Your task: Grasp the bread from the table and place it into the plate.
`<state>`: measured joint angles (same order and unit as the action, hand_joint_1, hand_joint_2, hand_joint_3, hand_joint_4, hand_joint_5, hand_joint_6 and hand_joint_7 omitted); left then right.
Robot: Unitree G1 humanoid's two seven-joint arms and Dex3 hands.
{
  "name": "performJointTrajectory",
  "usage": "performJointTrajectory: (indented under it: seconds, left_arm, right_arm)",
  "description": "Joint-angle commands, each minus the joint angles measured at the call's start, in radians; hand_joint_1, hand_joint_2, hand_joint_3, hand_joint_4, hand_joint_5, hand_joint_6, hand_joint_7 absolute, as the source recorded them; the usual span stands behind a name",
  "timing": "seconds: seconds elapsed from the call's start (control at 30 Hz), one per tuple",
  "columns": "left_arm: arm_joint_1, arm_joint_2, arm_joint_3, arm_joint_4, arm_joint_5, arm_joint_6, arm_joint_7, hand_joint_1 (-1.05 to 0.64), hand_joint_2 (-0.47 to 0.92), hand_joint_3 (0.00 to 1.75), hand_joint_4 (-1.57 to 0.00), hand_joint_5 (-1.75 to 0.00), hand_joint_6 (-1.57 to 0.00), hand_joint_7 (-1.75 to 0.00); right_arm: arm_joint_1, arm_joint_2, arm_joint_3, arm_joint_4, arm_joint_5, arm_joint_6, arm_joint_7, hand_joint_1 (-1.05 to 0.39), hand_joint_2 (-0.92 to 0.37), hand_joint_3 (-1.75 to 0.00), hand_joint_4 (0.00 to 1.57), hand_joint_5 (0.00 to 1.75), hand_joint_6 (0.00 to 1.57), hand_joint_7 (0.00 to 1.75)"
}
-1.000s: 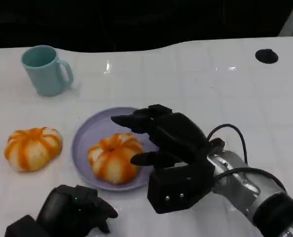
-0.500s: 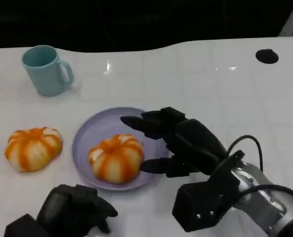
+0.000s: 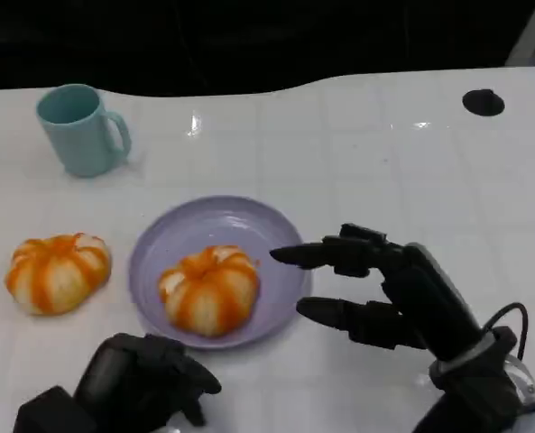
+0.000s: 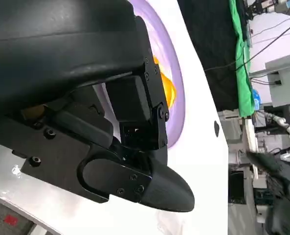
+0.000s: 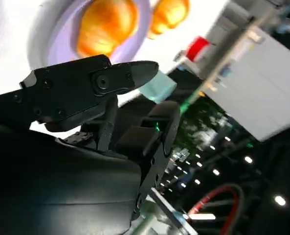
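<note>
A white surface [image 3: 357, 153] with a faint grid of lines fills most of the head view, catching small glints of light. Beyond its far edge at 12 o'clock lies darkness. A green cloth [image 4: 238, 54] hangs at 1 o'clock in the left wrist view.

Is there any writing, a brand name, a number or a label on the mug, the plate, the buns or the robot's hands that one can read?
None can be read.
The teal mug is plain.
The purple plate is plain.
The bread on the plate and the bread on the table bear only orange stripes.
The right hand and left hand show plain black shells.
The red patch behind the table is too blurred to tell.
</note>
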<state>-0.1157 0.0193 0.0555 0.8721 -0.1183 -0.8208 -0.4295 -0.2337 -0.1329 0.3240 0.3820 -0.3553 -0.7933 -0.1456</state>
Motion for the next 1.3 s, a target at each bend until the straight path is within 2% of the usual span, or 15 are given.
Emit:
performJointTrajectory:
  seconds: [0.03, 0.1, 0.23, 0.43, 0.5, 0.63, 0.9, 1.17, 1.3]
  left_arm:
    - [0.014, 0.009, 0.004, -0.008, -0.002, -0.003, 0.006, -1.05, 0.92, 0.14, -1.25, -1.08, -1.43, -0.47]
    - [0.019, 0.008, 0.005, -0.019, -0.002, 0.004, 0.012, -1.05, 0.92, 0.14, -1.26, -1.08, -1.43, -0.47]
    - [0.009, 0.011, 0.010, -0.018, -0.007, 0.014, 0.013, -1.05, 0.92, 0.14, -1.26, -1.08, -1.44, -0.47]
    - [-0.007, 0.016, 0.010, 0.003, 0.003, 0.011, 0.020, -1.05, 0.92, 0.13, -1.26, -1.08, -1.44, -0.47]
    - [-0.009, 0.017, 0.008, 0.009, 0.005, 0.005, 0.019, -1.05, 0.92, 0.14, -1.26, -1.08, -1.44, -0.47]
    - [-0.011, 0.019, 0.006, 0.015, 0.010, 0.002, 0.023, -1.05, 0.92, 0.14, -1.26, -1.08, -1.43, -0.47]
    - [-0.005, 0.022, 0.006, 0.020, 0.010, 0.004, 0.015, -1.05, 0.92, 0.15, -1.26, -1.08, -1.43, -0.47]
    - [-0.003, 0.033, 0.019, 0.030, -0.018, -0.015, -0.014, -1.05, 0.92, 0.14, -1.26, -1.08, -1.43, -0.47]
    - [-0.002, 0.039, 0.023, 0.026, -0.016, -0.001, -0.010, -1.05, 0.92, 0.14, -1.27, -1.08, -1.44, -0.47]
  right_arm:
    - [0.051, -0.009, -0.042, -0.004, 0.076, -0.053, 0.024, -0.31, -0.91, -0.22, 0.60, 1.32, 0.67, 0.86]
    - [0.078, -0.020, -0.058, -0.021, 0.107, -0.059, 0.050, -0.32, -0.90, -0.26, 0.60, 1.37, 0.65, 0.95]
    - [0.113, -0.040, -0.098, -0.012, 0.156, -0.104, 0.086, -0.34, -0.90, -0.30, 0.64, 1.38, 0.69, 1.00]
    - [0.155, -0.050, -0.142, 0.034, 0.201, -0.177, 0.122, -0.36, -0.76, -0.56, 0.70, 1.39, 0.77, 0.98]
    - [0.177, -0.051, -0.148, 0.032, 0.226, -0.180, 0.144, -0.38, -0.73, -0.60, 0.69, 1.40, 0.75, 1.07]
    - [0.209, -0.045, -0.164, 0.035, 0.253, -0.193, 0.176, -0.38, -0.68, -0.67, 0.68, 1.44, 0.73, 1.14]
    - [0.251, -0.029, -0.187, 0.047, 0.257, -0.221, 0.198, -0.40, -0.62, -0.79, 0.67, 1.54, 0.69, 1.24]
    - [0.269, -0.003, -0.217, 0.074, 0.199, -0.227, 0.166, -0.42, -0.59, -0.84, 0.68, 1.57, 0.69, 1.28]
    - [0.263, 0.004, -0.225, 0.099, 0.179, -0.242, 0.153, -0.40, -0.61, -0.82, 0.66, 1.63, 0.67, 1.27]
